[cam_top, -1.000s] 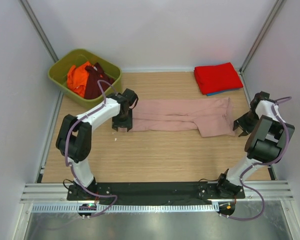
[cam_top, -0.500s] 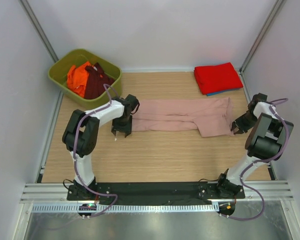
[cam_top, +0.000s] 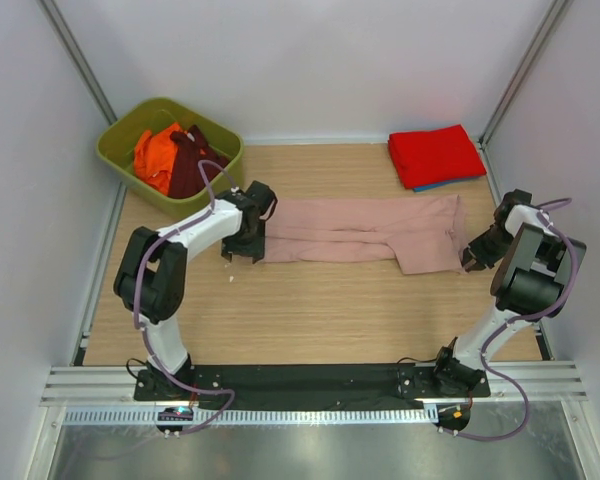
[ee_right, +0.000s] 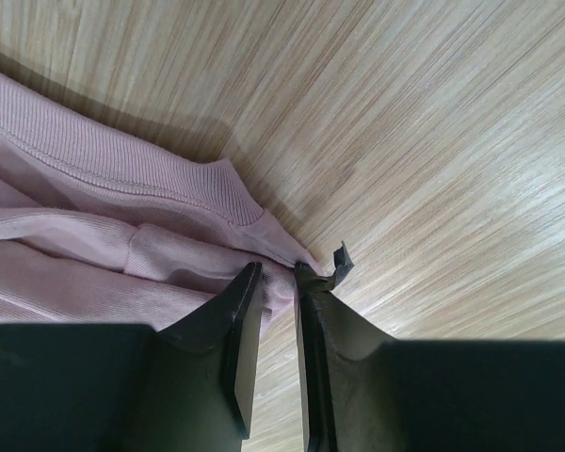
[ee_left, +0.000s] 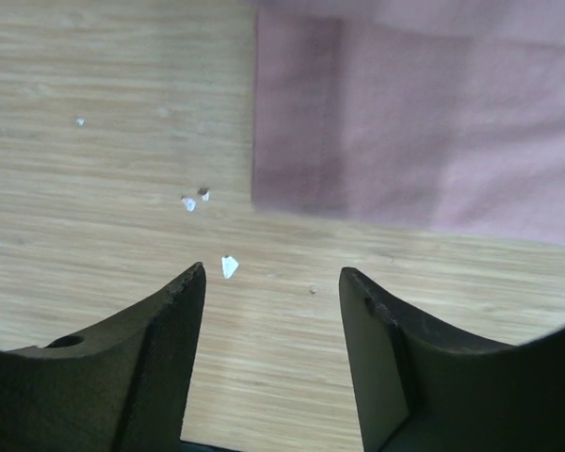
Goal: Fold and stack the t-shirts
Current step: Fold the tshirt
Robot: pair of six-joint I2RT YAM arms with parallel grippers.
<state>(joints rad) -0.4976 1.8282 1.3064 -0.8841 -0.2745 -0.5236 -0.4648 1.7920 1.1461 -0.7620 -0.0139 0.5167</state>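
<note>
A dusty-pink t-shirt (cam_top: 360, 230) lies folded into a long strip across the middle of the table. My left gripper (cam_top: 242, 250) hangs at its left end. In the left wrist view this gripper (ee_left: 271, 273) stands open over bare wood, just short of the near-left corner of the pink t-shirt (ee_left: 424, 132). My right gripper (cam_top: 472, 255) is at the strip's right end. In the right wrist view it (ee_right: 278, 273) has its jaws drawn narrow on a fold of the pink t-shirt's (ee_right: 94, 217) edge. A folded red t-shirt (cam_top: 435, 155) lies on a blue one (cam_top: 450, 185) at the back right.
A green bin (cam_top: 120, 150) at the back left holds an orange t-shirt (cam_top: 155, 155) and a maroon one (cam_top: 192, 165). Small white scraps (ee_left: 228, 266) lie on the wood by the left gripper. White walls and metal posts close in the table.
My right jaws have narrowed onto the pink t-shirt's right edge. The left gripper has opened a little wider and shifted slightly at the left end.
</note>
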